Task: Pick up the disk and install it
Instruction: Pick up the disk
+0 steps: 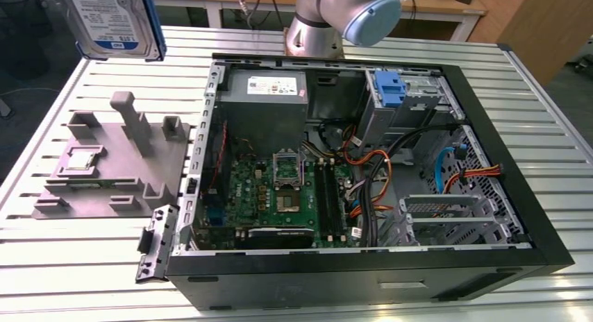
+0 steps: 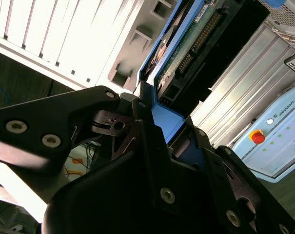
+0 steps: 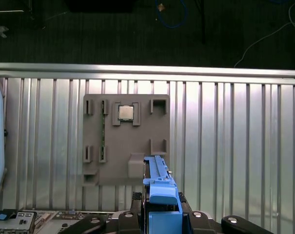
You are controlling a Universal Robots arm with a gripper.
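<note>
The disk (image 1: 111, 22), a silver-grey drive with a white-and-blue label and blue side rails, hangs upright in the air at the exterior view's far left, above the slatted table. In the first wrist view I see the disk (image 3: 158, 176) edge-on, held over the edge of the grey fixture plate. My gripper (image 3: 162, 207) is shut on the disk's blue rail end. In the second wrist view the disk's green circuit-board underside (image 2: 186, 46) shows, with the black fingers (image 2: 152, 146) of my gripper (image 2: 159, 122) clamped at its near end.
A grey fixture plate (image 1: 111, 162) with upright posts lies on the table at the exterior view's left and holds a processor chip (image 3: 127, 112). The open computer case (image 1: 519, 197) sits to its right, with a blue bracket (image 1: 391, 89) in a drive bay, a power supply (image 1: 266, 87) and loose cables.
</note>
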